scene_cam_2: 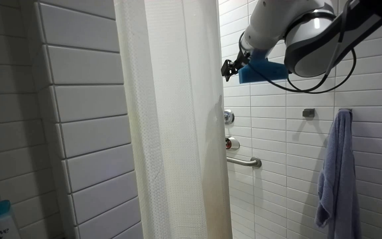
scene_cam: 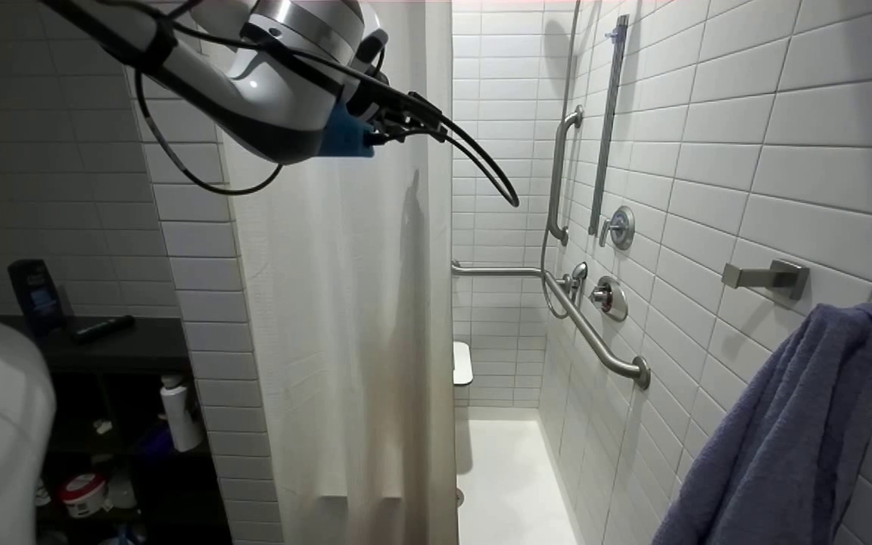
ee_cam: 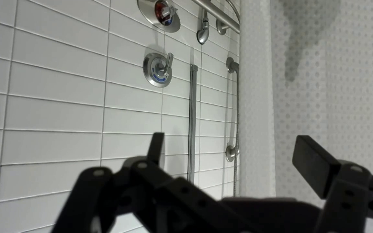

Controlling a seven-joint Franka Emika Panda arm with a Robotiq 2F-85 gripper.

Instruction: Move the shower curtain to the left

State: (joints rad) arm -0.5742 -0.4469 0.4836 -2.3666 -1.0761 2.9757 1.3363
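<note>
Shower curtain (scene_cam: 345, 325) hangs just beside the tiled pillar (scene_cam: 209, 303), on the pillar's shower side; we can't tell if the two touch. The curtain's free edge (scene_cam_2: 223, 149) is the side away from the pillar. Jaws wide apart, nothing pinched: in the wrist view the free edge shows between them; whether it's in the gap or beyond, we can't tell.

We'd label this lining up on the edge, grasp not yet made. Next, we judge: a little forward so the cloth goes in, close, then draw toward the pillar, which we take as left. Cloth may slip; we'd want a deep bite.

Room: away from the pillar, past that edge, we see an open gap over the shower floor (scene_cam: 515, 477), then a grab bar (scene_cam: 590, 335) on the tiled wall (scene_cam: 822, 174). A looped cable (scene_cam: 513, 200) hangs farther from the pillar than the edge in an exterior view; it could snag. Towel (scene_cam: 792, 431) is well apart from the pillar. Counter (scene_cam: 152, 344) is on the pillar's other side; we'd stop the pull short of it.
</note>
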